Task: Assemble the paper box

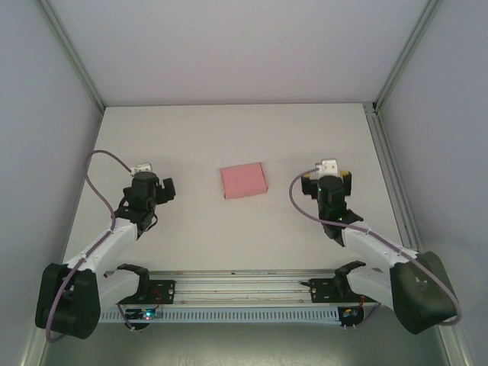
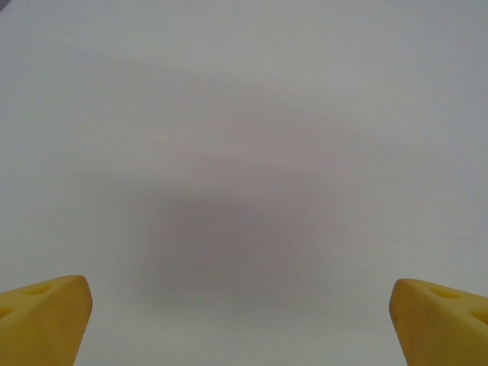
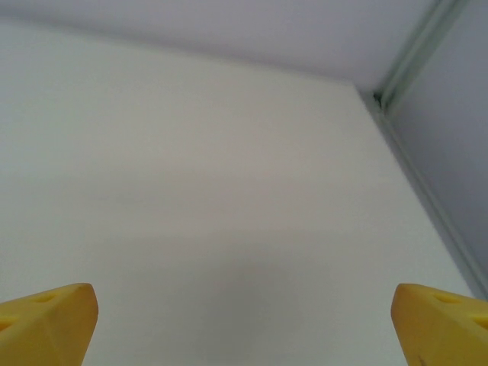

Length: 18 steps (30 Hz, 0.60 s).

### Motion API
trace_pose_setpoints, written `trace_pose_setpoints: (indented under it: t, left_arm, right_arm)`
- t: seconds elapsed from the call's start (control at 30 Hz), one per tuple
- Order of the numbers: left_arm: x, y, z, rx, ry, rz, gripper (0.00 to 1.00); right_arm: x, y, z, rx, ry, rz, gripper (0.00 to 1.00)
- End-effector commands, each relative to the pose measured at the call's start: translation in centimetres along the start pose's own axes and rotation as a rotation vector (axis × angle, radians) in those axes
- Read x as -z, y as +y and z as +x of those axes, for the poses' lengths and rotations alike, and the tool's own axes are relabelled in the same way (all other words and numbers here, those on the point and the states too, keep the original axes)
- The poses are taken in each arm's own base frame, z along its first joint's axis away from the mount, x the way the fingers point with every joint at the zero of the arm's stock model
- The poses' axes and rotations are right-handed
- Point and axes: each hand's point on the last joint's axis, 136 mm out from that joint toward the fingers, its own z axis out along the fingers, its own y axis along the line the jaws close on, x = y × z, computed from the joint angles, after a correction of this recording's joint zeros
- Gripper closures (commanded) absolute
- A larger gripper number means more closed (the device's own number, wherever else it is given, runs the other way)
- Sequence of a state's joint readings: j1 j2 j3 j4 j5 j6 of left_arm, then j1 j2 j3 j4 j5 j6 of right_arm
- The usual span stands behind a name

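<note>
The paper box (image 1: 244, 181) is a small pink shallow rectangle lying closed on the white table (image 1: 229, 137), midway between the two arms. My left gripper (image 1: 156, 191) hangs to the left of it, apart from it, pointing down at bare table. In the left wrist view its yellow fingertips (image 2: 42, 320) stand wide apart with nothing between them, so the left gripper (image 2: 244, 324) is open. My right gripper (image 1: 329, 185) hangs to the right of the box, also apart. Its yellow fingertips (image 3: 46, 324) are spread wide over bare table, and the right gripper (image 3: 244, 328) is open.
White walls enclose the table on three sides, with a metal corner post (image 3: 415, 57) at the far right and another (image 1: 72, 53) at the far left. A rail with cable channel (image 1: 244, 293) runs along the near edge between the arm bases.
</note>
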State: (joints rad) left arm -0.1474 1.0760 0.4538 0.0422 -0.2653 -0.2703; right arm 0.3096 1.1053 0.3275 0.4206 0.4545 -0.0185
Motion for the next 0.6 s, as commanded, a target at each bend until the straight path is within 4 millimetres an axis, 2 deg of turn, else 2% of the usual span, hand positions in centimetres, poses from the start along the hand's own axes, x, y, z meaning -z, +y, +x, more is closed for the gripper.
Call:
trace_pose_setpoints:
  t: [0.0, 0.07, 0.23, 0.33, 0.4, 0.47, 0.5, 0.53, 0.57]
  left_arm:
    - [-0.3, 0.5, -5.0, -0.094, -0.266, -0.047, 0.0]
    - [-1.0, 0.2, -4.4, -0.105, -0.281, -0.029, 0.0]
    - [-2.2, -1.0, -3.7, -0.14, -0.319, 0.049, 0.0]
    - [-2.4, -1.5, -4.2, -0.159, -0.364, 0.082, 0.0]
    - [-2.7, -1.7, -4.1, -0.179, -0.372, 0.097, 0.0]
    - [-3.9, -1.3, -3.6, -0.162, -0.393, 0.099, 0.0]
    - [-5.1, -1.0, -3.3, -0.147, -0.407, 0.092, 0.0]
    - [-5.7, -0.6, -3.9, -0.141, -0.434, 0.06, 0.01]
    - [-6.2, -0.5, -2.8, -0.133, -0.327, 0.068, 0.0]
  right_arm:
    - [-0.2, -1.2, -2.5, -0.081, -0.196, -0.034, 0.02]
    - [-0.1, -1.8, -2.7, -0.164, -0.271, -0.056, 0.02]
    - [-1.5, -2.5, -2.8, -0.128, -0.306, -0.053, 0.02]
    - [-3.7, -2.0, -1.1, -0.134, -0.262, -0.086, 0.02]
    - [-4.3, -1.9, -1.8, -0.148, -0.298, -0.085, 0.02]
    - [-5.6, -2.1, -0.9, -0.146, -0.163, -0.078, 0.02]
    - [-6.4, -2.3, -1.1, -0.172, -0.164, -0.081, 0.02]
    - [-6.1, -2.8, -1.4, -0.21, -0.204, -0.1, 0.02]
    - [-6.1, -2.9, -1.2, -0.22, -0.197, -0.116, 0.02]
